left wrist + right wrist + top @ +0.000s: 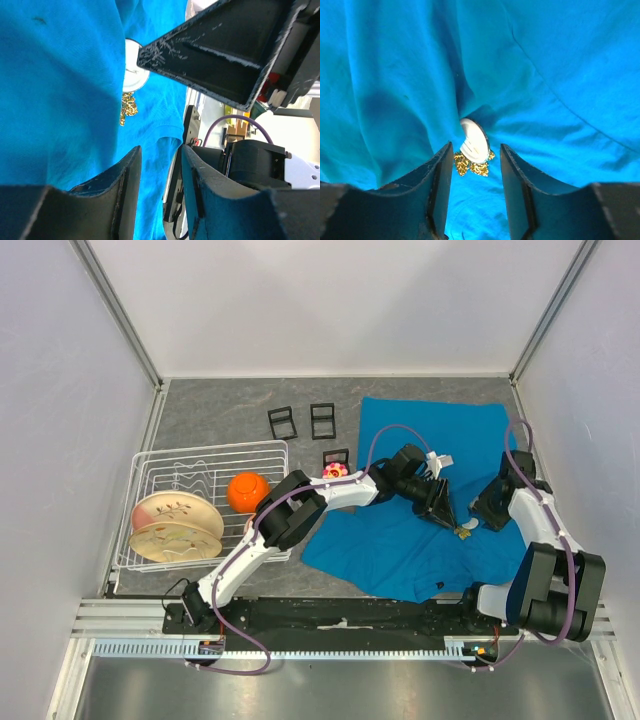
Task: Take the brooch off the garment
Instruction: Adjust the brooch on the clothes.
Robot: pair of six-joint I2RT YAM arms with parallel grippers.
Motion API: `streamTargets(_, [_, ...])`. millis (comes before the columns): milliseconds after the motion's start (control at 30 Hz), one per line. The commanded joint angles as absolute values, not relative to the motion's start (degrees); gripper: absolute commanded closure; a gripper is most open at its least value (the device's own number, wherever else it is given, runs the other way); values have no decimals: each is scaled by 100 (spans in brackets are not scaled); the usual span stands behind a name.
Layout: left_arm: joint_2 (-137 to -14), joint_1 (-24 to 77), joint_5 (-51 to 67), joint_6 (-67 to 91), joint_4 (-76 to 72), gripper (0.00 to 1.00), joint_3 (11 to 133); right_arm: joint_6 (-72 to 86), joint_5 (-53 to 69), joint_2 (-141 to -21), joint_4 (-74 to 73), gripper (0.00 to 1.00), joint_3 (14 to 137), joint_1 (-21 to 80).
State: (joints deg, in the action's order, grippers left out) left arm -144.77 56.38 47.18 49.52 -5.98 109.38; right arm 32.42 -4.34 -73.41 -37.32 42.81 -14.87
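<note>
No legible text, label, brand, number or sign in any of the three views. Plain, unprinted cloth on the garment (390, 540); no lettering to make out on the brooch (474, 140).

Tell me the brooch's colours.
White disc with gold trim beneath, brooch on the teal garment; right wrist view shows it best.
</note>
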Motion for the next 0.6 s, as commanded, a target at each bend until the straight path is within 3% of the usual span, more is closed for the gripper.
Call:
streamTargets(0, [-14537,5678,5001,5133,-756,56,11188,3480,-255,-7216,-3683,52,4070,-1503])
streamTargets(233, [-14572,5678,5001,5142,-747,56,11197,3454,-220,-7356,-3490,50,3920,-1512])
streamTargets(567, [-14572,5687,5010,5133,-756,56,11188,3524,-351,-7392,-3261,58,3876,-1520])
